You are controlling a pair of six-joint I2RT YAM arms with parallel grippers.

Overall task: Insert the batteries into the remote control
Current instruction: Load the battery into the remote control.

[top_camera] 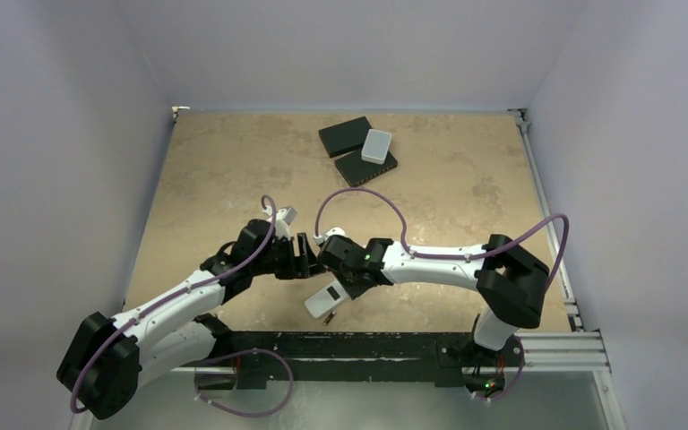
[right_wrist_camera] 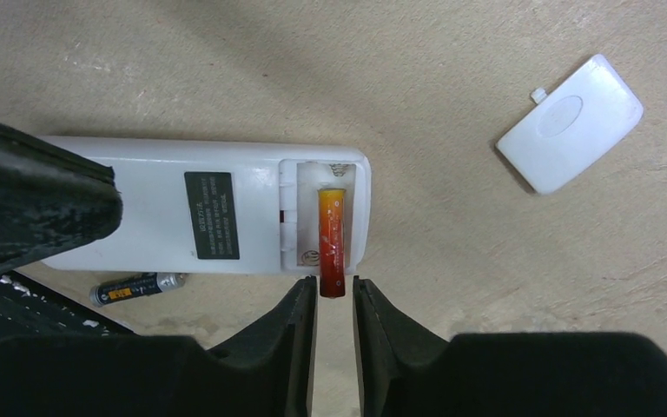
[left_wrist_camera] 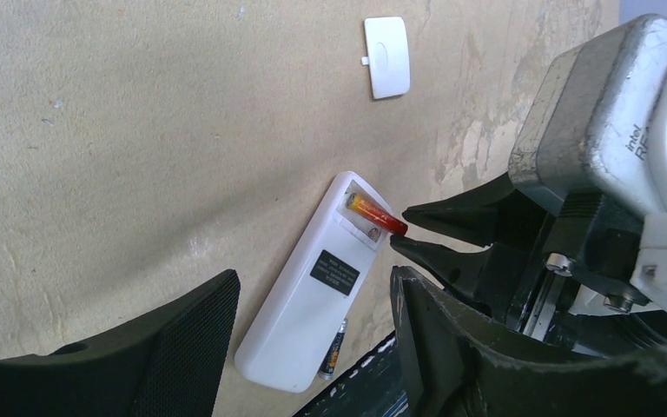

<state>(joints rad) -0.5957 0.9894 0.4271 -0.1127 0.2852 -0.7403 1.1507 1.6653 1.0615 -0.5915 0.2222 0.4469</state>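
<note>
The right arm is the one at work. Its right pincer [right_wrist_camera: 334,291] enters from the bottom centre of its wrist view and points straight up the frame at the remote control [right_wrist_camera: 152,213]. The remote lies back-up on the surface [right_wrist_camera: 226,61], its long axis running left to right across that view. The left pincer [left_wrist_camera: 313,278] hangs above the remote's other end with its fingers wide apart and nothing between them, so it is the farther one from the job. A detached white battery cover [right_wrist_camera: 571,124] lies well apart at upper right. The open battery compartment [right_wrist_camera: 300,217] at the remote's right end holds only the red-orange battery [right_wrist_camera: 330,230]. This battery's long axis runs crosswise to the remote and in line with the pincer. Its upper end sits by the contact inside, and its lower end juts past the remote's near edge, so it looks not yet seated. The right fingertips flank that jutting end, narrowly parted, and I cannot tell whether they pinch it. The slot beside it is bare. The dark battery [right_wrist_camera: 135,288] lies on the surface just beside the remote's near edge, at lower left.
</note>
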